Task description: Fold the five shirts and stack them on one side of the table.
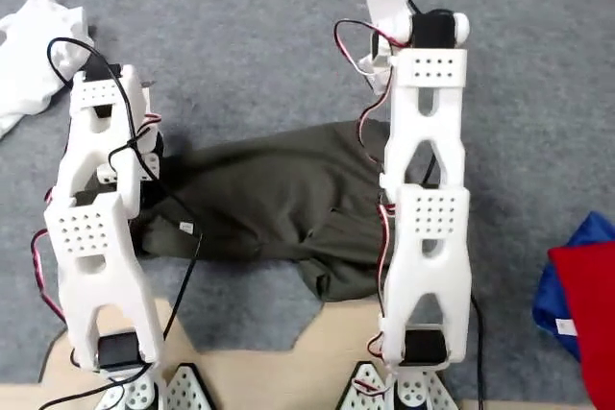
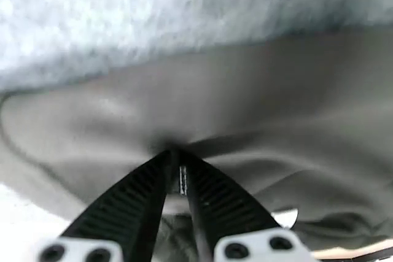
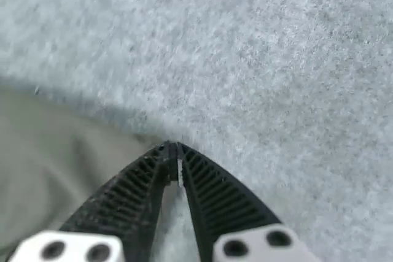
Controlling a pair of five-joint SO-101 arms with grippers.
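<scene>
Now we hold the green shirt [image 1: 279, 194] with our left claw [image 2: 174, 151] clenched on its cloth. Our right claw [image 3: 172, 146] is clenched too, right at the shirt's edge. The shirt lies long-ways between both claws, and our right claw is about to open.

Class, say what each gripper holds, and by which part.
Left gripper pinches a puckered fold of the olive shirt, in from its edge. Right gripper is shut at the shirt's edge; a hold cannot be told.
</scene>
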